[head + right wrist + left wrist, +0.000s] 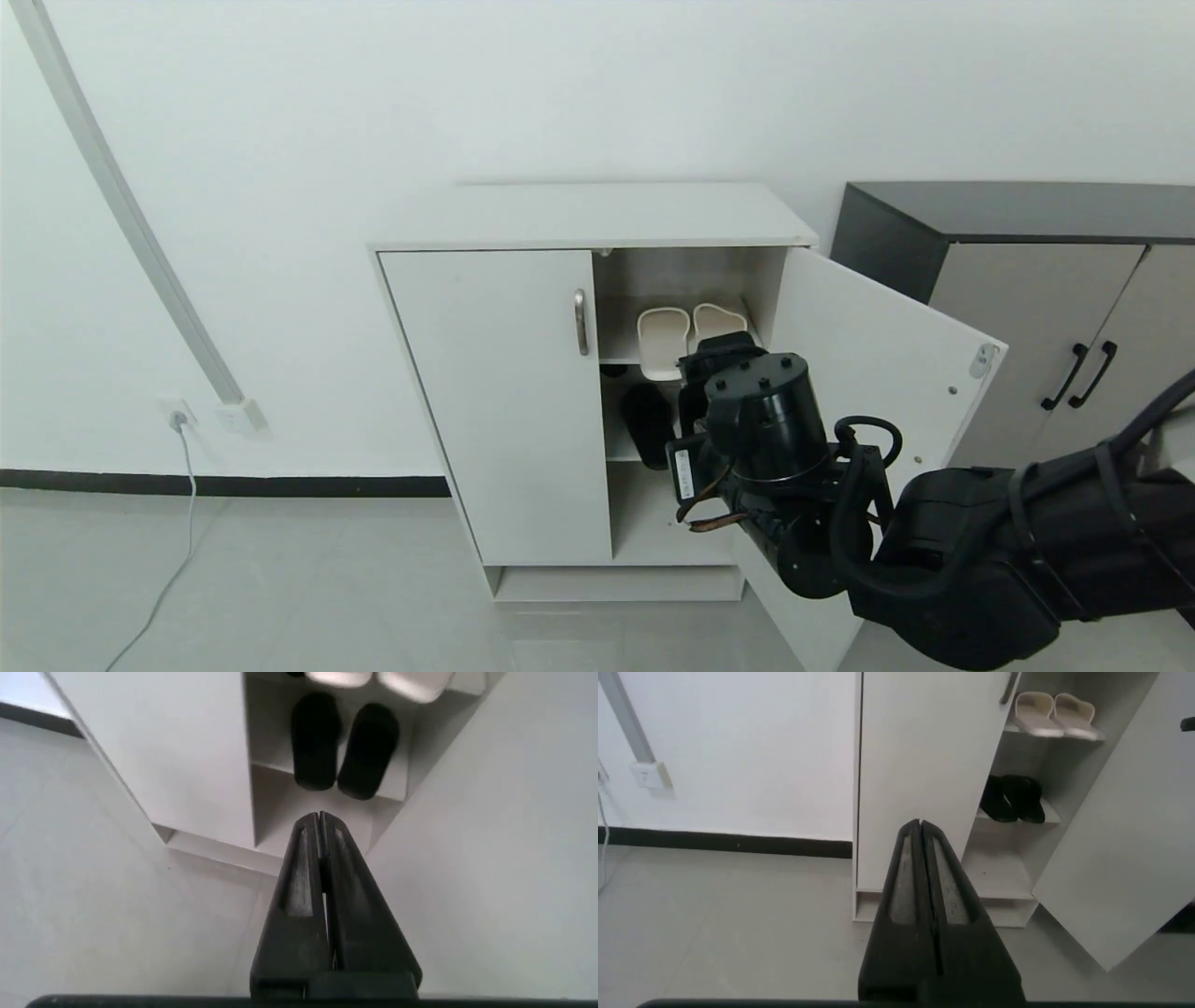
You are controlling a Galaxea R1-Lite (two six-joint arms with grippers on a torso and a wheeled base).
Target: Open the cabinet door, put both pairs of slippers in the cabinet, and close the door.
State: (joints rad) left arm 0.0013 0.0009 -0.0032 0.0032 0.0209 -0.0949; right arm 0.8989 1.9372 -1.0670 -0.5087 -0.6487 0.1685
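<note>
My right gripper (320,823) has its two fingers pressed together with nothing between them. It hangs in front of the open half of the white cabinet (597,217), just beside the inner face of the right door (868,347), which stands swung wide open. The gripper's tip faces the bottom compartment and is clear of both pairs of slippers. The black slippers (341,742) lie side by side on the middle shelf, heels toward me. The beige slippers (665,341) sit side by side on the shelf above them, one heel sticking out a little past the shelf's front edge. My left gripper (920,826) is also closed tight and empty. It is held well back from the cabinet, above the grey floor (719,924), and points at the lower part of the left door (495,401). That door is shut, with its metal handle (581,322) at the edge next to the opening. A dark-topped cabinet (1027,210) stands against the wall on the right side, its grey doors closed.
</note>
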